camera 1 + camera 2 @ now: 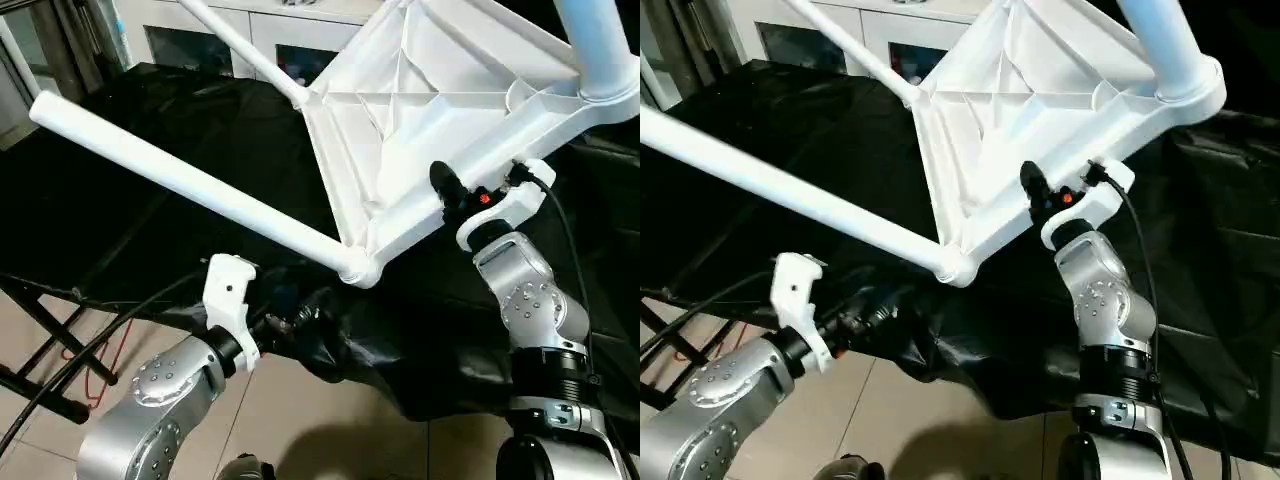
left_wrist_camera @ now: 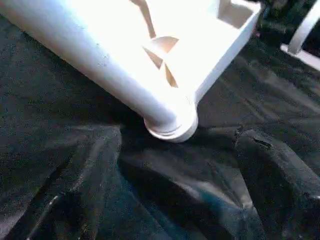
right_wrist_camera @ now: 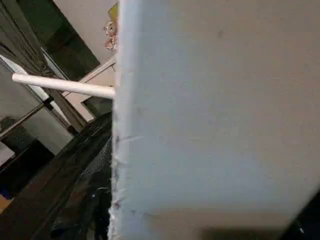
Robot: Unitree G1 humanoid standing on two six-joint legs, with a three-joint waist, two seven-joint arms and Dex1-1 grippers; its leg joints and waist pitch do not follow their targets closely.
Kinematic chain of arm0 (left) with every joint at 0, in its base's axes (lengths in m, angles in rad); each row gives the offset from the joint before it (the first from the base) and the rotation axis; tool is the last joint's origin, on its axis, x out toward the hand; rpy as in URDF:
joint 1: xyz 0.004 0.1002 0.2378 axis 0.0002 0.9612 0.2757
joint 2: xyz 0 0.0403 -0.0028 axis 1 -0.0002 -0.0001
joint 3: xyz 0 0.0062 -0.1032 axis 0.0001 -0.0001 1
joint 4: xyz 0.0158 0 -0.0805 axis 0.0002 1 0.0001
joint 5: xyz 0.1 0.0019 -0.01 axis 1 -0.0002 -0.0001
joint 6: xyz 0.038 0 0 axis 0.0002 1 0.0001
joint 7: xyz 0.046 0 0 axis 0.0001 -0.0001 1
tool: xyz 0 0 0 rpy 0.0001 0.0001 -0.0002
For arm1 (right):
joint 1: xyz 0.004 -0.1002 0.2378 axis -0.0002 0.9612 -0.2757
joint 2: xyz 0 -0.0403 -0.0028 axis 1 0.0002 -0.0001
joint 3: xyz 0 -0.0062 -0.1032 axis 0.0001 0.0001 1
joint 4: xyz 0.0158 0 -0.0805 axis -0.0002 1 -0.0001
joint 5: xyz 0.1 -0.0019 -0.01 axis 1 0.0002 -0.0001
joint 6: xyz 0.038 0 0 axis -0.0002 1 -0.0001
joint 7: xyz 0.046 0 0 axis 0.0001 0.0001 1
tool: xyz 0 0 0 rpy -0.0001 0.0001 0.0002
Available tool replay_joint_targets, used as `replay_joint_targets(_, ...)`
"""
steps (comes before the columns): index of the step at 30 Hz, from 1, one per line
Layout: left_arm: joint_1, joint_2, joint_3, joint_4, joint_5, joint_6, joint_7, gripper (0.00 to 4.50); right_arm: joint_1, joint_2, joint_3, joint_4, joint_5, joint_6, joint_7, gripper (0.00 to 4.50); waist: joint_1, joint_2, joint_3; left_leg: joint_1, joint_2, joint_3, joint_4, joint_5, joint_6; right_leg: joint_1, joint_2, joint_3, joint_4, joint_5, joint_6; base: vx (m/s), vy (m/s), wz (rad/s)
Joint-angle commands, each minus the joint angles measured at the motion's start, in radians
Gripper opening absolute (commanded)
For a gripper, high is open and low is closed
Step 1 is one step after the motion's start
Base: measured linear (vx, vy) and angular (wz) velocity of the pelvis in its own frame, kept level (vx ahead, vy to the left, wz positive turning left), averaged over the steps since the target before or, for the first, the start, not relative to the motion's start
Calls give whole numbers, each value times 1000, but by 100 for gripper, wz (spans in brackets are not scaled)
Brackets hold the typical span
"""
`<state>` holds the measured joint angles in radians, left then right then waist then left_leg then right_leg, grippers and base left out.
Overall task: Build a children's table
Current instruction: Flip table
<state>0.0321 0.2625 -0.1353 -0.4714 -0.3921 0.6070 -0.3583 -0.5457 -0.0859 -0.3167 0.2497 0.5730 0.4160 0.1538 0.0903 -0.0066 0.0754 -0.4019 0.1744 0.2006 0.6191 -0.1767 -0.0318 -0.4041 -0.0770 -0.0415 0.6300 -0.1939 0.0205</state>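
The white tabletop (image 1: 420, 90) is tilted up on edge with its ribbed underside facing me. One long white leg (image 1: 180, 175) sticks out to the left from the near corner socket (image 1: 358, 268), which hovers just over the black cloth (image 2: 172, 122). Another leg (image 1: 600, 50) rises at the top right, and a third leg (image 1: 240, 45) runs off at the top left. My right gripper (image 1: 462, 197) is shut on the tabletop's lower rim (image 3: 215, 100). Low and left of the corner socket, my left gripper (image 1: 290, 318) is open and holds nothing.
A black cloth (image 1: 150, 230) covers the work table and hangs over its front edge. A white cabinet with glass doors (image 1: 230, 30) stands behind. Black stand legs (image 1: 40, 320) and a red cable (image 1: 100, 365) lie on the tiled floor (image 1: 300, 420) at the left.
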Motion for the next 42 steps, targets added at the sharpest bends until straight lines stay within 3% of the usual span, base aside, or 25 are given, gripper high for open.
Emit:
replay_joint_targets(1,-13,12,-18,-28,20,-3,-4,408,7,-42,-3,-31,-95,-27,-78,196,-7,-13,-75,32,48,-25,-87,-235,-62,21,-55,41,-86,-307,-87,0,0,0)
replay_joint_targets(2,-13,12,-18,-28,20,-3,-4,408,7,-42,-3,-31,-95,-27,-78,196,-7,-12,-74,32,49,-25,-88,-233,-63,20,-55,41,-86,-307,-86,0,0,0)
replay_joint_targets(6,-40,39,-27,-34,57,-23,-8,408,17,-75,57,-57,-207,-5,-153,196,-6,-15,-73,35,47,-25,-88,-238,-71,18,-52,41,-87,-316,-71,0,0,0)
replay_joint_targets(12,-72,47,-25,-39,65,-36,-17,408,23,-86,69,-78,-245,7,-206,196,-11,-14,-75,42,46,-29,-91,-305,-102,11,-49,41,-91,-348,-49,0,0,0)
replay_joint_targets(16,-91,44,-21,-40,69,-42,-13,408,27,-88,71,-82,-259,8,-224,196,-12,-18,-77,42,45,-29,-90,-319,-101,12,-49,42,-92,-347,-49,0,0,0)
replay_joint_targets(18,-113,41,-16,-41,77,-47,-3,408,31,-92,72,-84,-279,8,-250,196,-14,-19,-77,39,44,-30,-91,-313,-101,14,-50,41,-91,-346,-48,0,0,0)
replay_joint_targets(21,-189,37,-3,-37,99,-64,15,408,39,-112,92,-85,-350,5,-306,196,-11,-19,-76,46,43,-27,-87,-316,-104,9,-49,42,-94,-358,-47,0,0,0)
replay_joint_targets(26,-262,44,-15,-38,118,-70,9,408,31,-149,162,-83,-429,14,-311,196,-13,-22,-80,36,43,-31,-88,-289,-108,20,-50,41,-87,-326,-44,0,0,0)
replay_joint_targets(28,-275,39,-16,-32,125,-77,11,408,17,-151,159,-63,-442,20,-338,195,-15,-18,-82,36,42,-31,-86,-281,-108,20,-50,41,-85,-308,-46,0,0,0)
replay_joint_targets(30,-283,42,-20,-27,132,-79,8,408,1,-153,156,-38,-461,17,-355,194,-16,-21,-83,37,42,-31,-86,-286,-110,20,-49,40,-85,-298,-53,0,0,0)
replay_joint_targets(36,-300,67,-35,-24,164,-76,4,408,-33,-150,175,10,-431,-7,-266,194,-21,-21,-82,39,43,-34,-88,-334,-112,19,-46,38,-85,-308,-61,0,0,0)
replay_joint_targets(38,-330,81,-40,-9,208,-93,16,408,-40,-152,183,26,-436,-14,-245,250,-24,-23,-81,39,43,-34,-88,-343,-111,18,-48,38,-88,-321,-59,0,0,0)
replay_joint_targets(42,-395,107,-46,27,282,-128,33,408,-58,-155,188,59,-448,-32,-253,285,-31,-32,-85,36,43,-34,-84,-317,-102,21,-50,38,-87,-305,-69,0,0,0)
